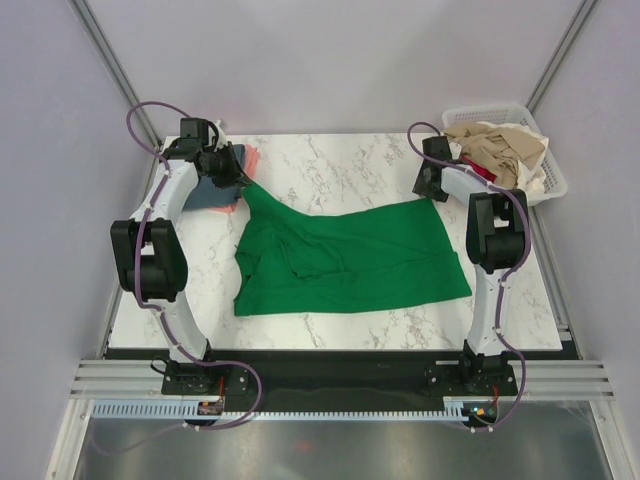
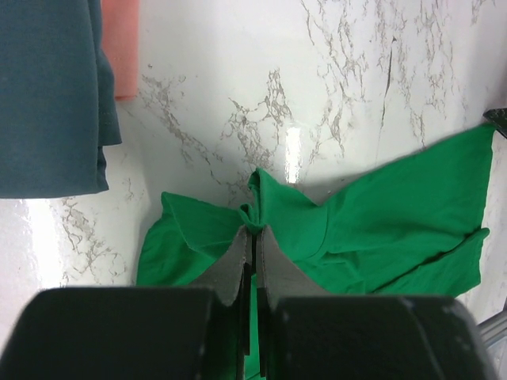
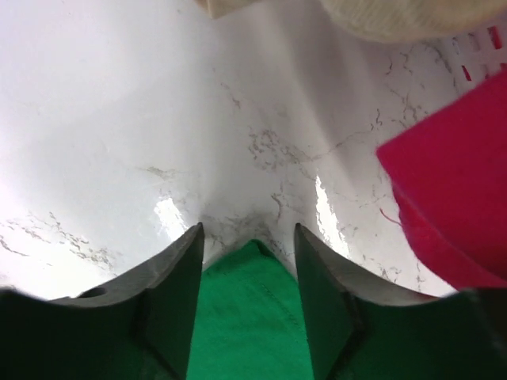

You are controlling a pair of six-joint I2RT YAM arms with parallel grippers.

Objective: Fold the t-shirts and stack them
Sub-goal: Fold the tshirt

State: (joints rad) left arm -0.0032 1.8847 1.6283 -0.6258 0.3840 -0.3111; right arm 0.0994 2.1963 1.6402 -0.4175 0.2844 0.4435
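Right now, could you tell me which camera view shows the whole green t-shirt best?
The top external view: the green t-shirt lies spread across the table, almost wholly visible. The left wrist view shows the bunched part pinched in the left gripper; the right wrist view shows only a corner inside the open right gripper.

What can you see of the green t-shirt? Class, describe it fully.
The green t-shirt is plain bright green soft cloth, lying spread but wrinkled across the marble table, not yet folded. The left gripper is shut on one far corner, bunched into a peak. Its other far corner lies between the open fingers of the right gripper.
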